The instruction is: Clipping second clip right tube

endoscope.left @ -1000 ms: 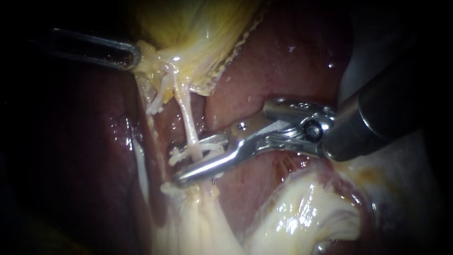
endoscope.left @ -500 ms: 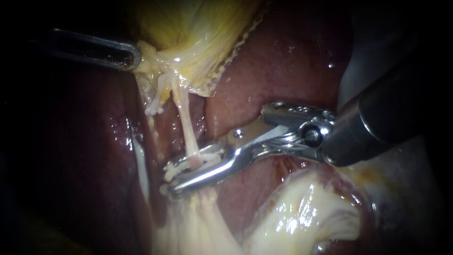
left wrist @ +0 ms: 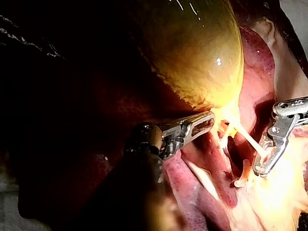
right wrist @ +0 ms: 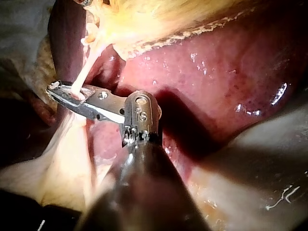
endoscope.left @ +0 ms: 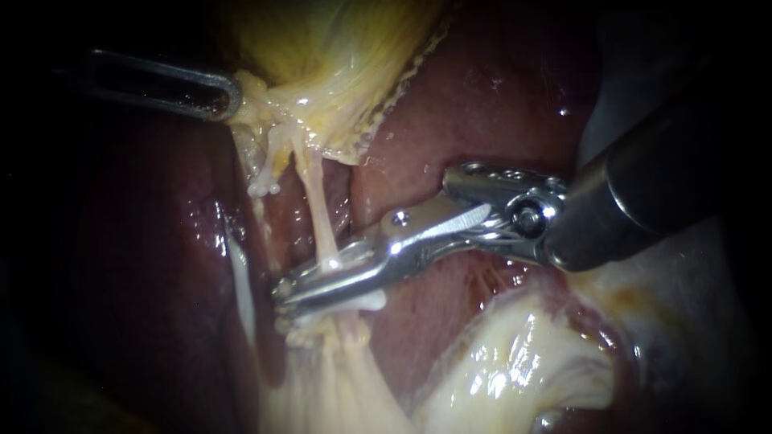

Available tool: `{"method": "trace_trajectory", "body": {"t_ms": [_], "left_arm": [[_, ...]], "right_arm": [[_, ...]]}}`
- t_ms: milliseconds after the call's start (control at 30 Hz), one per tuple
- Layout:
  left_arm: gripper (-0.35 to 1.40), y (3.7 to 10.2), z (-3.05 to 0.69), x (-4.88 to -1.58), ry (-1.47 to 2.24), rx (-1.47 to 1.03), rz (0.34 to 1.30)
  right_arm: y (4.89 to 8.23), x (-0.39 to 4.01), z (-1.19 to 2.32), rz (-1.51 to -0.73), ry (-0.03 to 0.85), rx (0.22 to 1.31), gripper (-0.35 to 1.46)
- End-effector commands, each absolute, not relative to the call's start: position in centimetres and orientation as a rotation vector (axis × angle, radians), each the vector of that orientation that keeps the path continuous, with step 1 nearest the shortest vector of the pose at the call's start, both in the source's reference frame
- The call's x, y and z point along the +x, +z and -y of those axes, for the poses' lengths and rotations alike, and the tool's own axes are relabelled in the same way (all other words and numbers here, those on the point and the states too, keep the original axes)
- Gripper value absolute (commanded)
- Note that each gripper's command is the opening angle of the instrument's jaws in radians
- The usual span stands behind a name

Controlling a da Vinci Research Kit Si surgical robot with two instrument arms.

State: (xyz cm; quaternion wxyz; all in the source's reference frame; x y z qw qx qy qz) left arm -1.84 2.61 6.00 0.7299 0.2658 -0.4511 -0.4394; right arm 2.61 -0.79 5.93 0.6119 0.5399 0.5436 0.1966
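**Tube hidden inside the jaws**

The right instrument [endoscope.left: 281, 293] has its jaws clamped on the right tube [endoscope.left: 315, 205], hiding the stretch they hold. A white sliver [endoscope.left: 366, 303] under them may be clip or tissue; too small to tell. The left instrument [endoscope.left: 232, 94] has its shaft lost in darkness.

There's the right instrument [endoscope.left: 289, 288]: slim bright steel jaws, a small screw just behind them, a round pivot pin and thin cables at the wrist, then a thick dark shaft. And the left instrument [endoscope.left: 227, 96]: steel jaws with a long slot, dark shaft behind.
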Motion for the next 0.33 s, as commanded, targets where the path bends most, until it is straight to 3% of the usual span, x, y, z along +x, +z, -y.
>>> {"method": "trace_trajectory", "body": {"t_ms": [33, 333], "left_arm": [[-0.35, 6.00, -2.61, -1.84, -0.968, 0.585, 0.993], [-0.35, 6.00, -2.61, -1.84, -0.968, 0.585, 0.993]], "right_arm": [[5.92, 2.61, 0.80, -1.254, 0.452, 1.245, -0.35], [5.93, 2.60, 0.79, -1.254, 0.451, 1.246, -0.35]]}}
